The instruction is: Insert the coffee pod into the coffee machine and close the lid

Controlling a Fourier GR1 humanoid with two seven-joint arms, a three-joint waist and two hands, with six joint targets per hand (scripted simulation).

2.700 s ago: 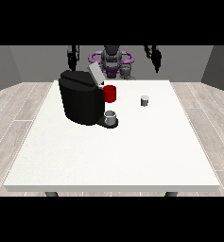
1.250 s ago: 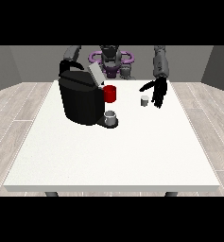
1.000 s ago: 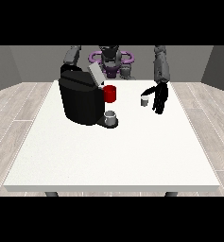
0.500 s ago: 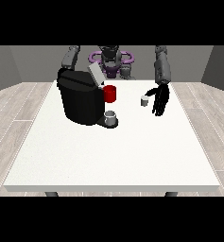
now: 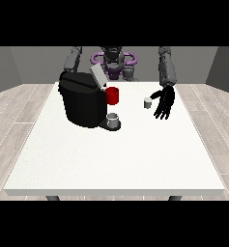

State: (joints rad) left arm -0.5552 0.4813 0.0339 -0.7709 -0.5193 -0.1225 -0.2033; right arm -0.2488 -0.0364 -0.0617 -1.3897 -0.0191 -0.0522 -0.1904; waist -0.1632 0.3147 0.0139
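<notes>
Front view across a white table [image 5: 111, 164] of matte, square-cornered top, seen from its near edge. The near half of the top lies bare, giving wide room between the objects and the front edge; the objects stand in the far half. The coffee machine [image 5: 82, 99] is a black, boxy body with rounded corners, set left of centre and well in from the left edge. Its grey lid [image 5: 97, 75] is raised and tilted, a flat plate standing above the top. A red cylindrical part [image 5: 112, 95] projects at the machine's right side, and a small grey cup [image 5: 113, 119] sits on the base below it. The pod [image 5: 147, 102], a small pale cylinder, stands upright on the table right of the machine, apart from it, with bare surface between. The hand at the view's right [image 5: 164, 102] hangs just beside the pod on its right, fingers straight, spread and pointing down, holding nothing; contact with the pod cannot be told. The other hand is hidden behind the machine.
</notes>
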